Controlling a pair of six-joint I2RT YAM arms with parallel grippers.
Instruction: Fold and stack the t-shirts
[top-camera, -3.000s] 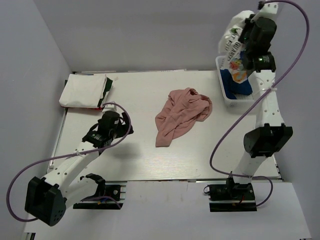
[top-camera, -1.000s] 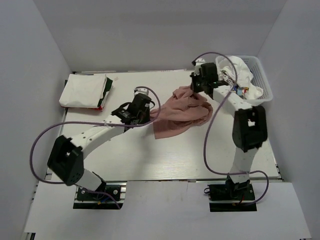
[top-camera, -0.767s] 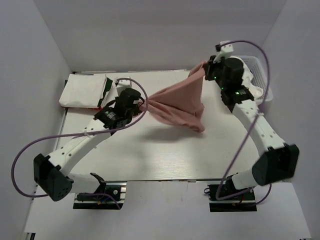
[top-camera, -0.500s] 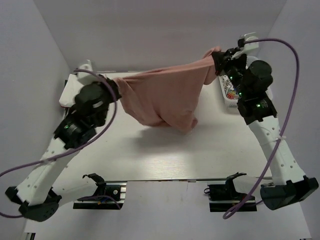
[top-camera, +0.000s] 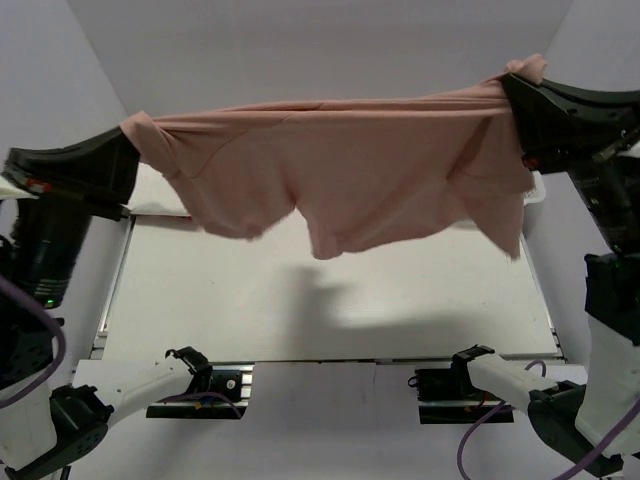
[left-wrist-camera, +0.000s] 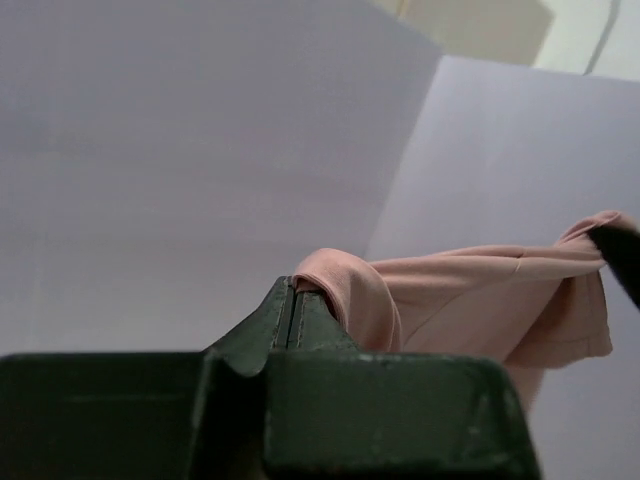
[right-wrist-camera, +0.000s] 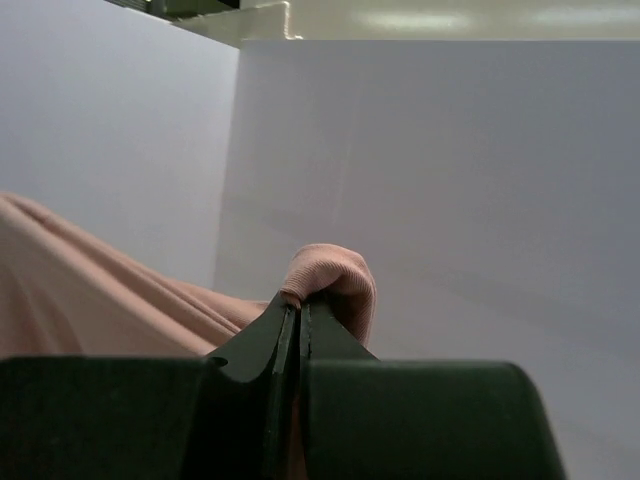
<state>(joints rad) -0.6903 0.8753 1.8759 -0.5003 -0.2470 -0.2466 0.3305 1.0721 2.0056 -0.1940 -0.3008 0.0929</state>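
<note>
Both ends of the pink t-shirt (top-camera: 370, 170) are pinched: the left hand (top-camera: 128, 148) is closed on one bunched end, the right hand (top-camera: 512, 84) on the other. It hangs stretched between them, high above the tabletop (top-camera: 300, 310).

The t-shirt (top-camera: 350, 170) hangs spread in the air above the table (top-camera: 330, 300), clear of its surface, stretched from the left side across to the right. Its left end is pinched in the closed jaws of the left gripper (top-camera: 128, 148), high over the table's left edge, and its right end in the closed jaws of the right gripper (top-camera: 512, 88), high over the right edge. Between the two the cloth droops, with folds hanging lowest at the middle and at the right.
</note>
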